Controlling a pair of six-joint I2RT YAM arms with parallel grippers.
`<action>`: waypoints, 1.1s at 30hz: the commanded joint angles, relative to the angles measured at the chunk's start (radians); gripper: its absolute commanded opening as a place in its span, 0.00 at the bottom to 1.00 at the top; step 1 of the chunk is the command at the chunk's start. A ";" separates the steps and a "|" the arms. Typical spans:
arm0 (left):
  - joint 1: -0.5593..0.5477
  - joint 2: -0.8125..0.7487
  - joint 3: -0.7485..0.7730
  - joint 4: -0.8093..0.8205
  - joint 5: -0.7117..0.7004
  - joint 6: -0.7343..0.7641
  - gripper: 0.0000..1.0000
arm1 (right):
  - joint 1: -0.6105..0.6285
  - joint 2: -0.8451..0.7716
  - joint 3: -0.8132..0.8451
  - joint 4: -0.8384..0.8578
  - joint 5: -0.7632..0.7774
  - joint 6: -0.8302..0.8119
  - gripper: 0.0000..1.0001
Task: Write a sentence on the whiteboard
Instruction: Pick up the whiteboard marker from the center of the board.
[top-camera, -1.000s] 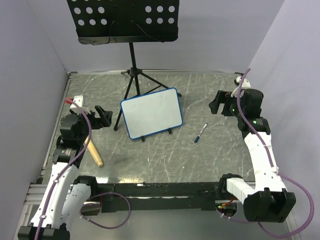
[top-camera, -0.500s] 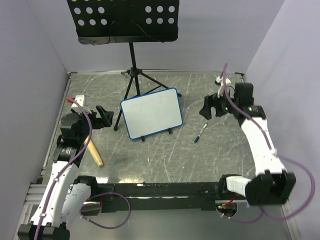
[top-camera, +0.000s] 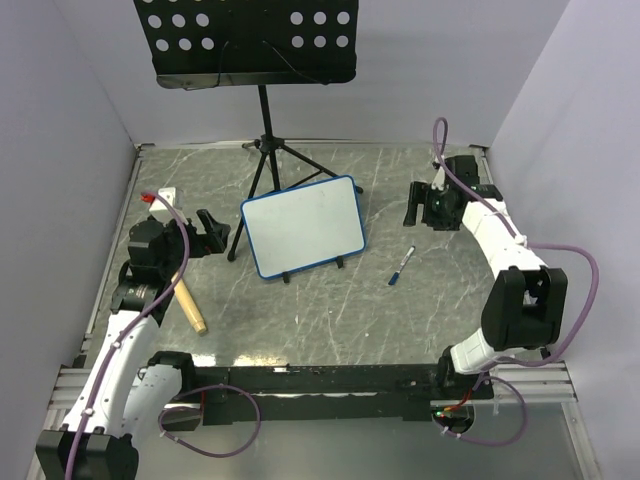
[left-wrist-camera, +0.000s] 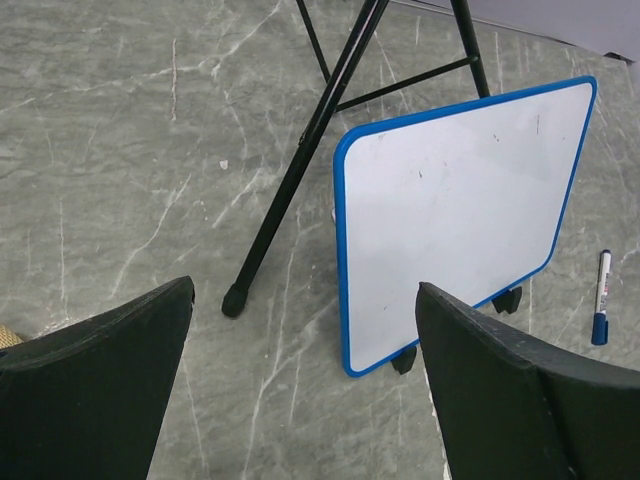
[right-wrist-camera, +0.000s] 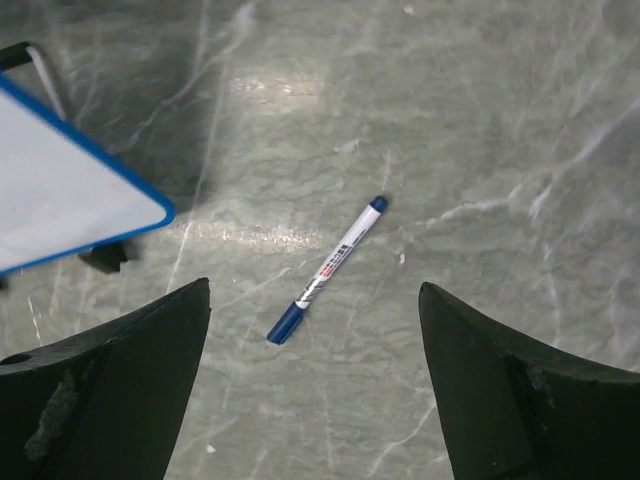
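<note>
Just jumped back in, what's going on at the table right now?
Nothing is written yet: the small blue-framed white board stands blank on the grey table. The blue-capped white marker pen lies beside it, untouched. The right gripper hovers open, aimed at the pen. The left gripper is open too, facing the board, holding nothing.

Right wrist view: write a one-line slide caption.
Open right gripper hovers above a blue marker lying near a corner of the whiteboard.

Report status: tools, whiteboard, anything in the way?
Left tool open, right tool open, both empty. Whiteboard propped, blank. Marker lying free ahead of right tool; stand leg beside board.
</note>
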 joint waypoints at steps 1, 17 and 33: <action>0.006 0.013 0.049 0.015 0.012 0.024 0.97 | 0.023 0.012 -0.031 -0.009 0.118 0.164 0.86; 0.006 0.034 0.050 0.012 0.009 0.032 0.97 | 0.081 0.215 -0.095 0.071 0.158 0.301 0.64; 0.006 -0.007 0.038 0.044 0.079 0.043 0.97 | 0.093 0.325 -0.068 0.061 0.193 0.297 0.36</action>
